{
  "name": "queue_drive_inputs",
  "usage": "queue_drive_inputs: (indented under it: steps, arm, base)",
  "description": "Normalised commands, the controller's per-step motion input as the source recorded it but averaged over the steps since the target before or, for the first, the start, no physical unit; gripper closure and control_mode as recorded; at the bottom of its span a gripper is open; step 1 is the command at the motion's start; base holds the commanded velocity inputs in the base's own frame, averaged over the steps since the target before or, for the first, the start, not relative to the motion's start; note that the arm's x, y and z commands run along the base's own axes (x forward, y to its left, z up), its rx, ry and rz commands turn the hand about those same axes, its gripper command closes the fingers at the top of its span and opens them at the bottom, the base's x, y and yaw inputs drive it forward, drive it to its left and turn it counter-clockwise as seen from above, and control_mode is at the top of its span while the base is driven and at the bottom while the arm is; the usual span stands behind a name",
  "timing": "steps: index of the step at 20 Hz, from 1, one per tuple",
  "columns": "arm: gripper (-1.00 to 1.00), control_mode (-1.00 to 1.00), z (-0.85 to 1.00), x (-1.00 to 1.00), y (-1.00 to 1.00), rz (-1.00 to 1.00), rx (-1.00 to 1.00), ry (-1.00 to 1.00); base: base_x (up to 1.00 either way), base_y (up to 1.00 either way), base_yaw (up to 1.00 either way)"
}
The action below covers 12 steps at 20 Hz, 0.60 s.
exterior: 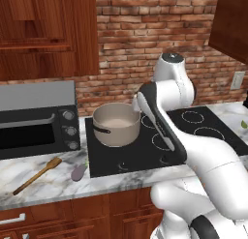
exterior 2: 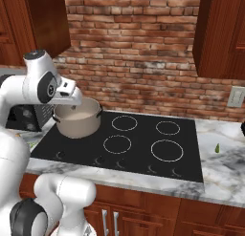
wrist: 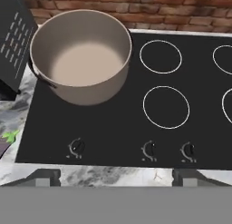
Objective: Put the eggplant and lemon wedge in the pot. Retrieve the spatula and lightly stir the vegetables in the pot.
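Observation:
The beige-grey pot (exterior: 116, 124) stands on the back left burner of the cooktop, and its pale inside (wrist: 81, 55) holds nothing. The purple eggplant (exterior: 78, 171) lies on the marble counter left of the cooktop; its green stem end shows in the hand view (wrist: 10, 137). The wooden spatula (exterior: 38, 175) lies further left on the counter. On the counter right of the cooktop lies the tiny yellow-green lemon wedge (exterior 2: 217, 147). My gripper (wrist: 117, 178) hovers above the cooktop's front, right of the pot, open and holding nothing.
A grey toaster oven (exterior: 36, 119) stands on the counter left of the pot. The black cooktop (exterior 2: 143, 149) has several burner rings and front knobs. A brick wall and wooden cabinets (exterior: 48, 30) close off the back. The counter edge runs along the front.

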Motion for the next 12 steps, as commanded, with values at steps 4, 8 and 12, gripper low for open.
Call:
queue_drive_inputs:
  steps: [4, 8, 12]
  arm:
    - [-1.00, -1.00, 0.00, -0.49, 1.00, 0.01, 0.00, -0.33]
    - [-1.00, -1.00, 0.00, -0.06, 0.99, 0.00, 0.00, -0.32]
    - [-1.00, -1.00, -0.09, 0.00, 0.91, 0.00, 0.00, -0.16]
  base:
    - [0.00, 0.00, 0.00]
    - [0.00, 0.00, 0.00]
    - [0.00, 0.00, 0.00]
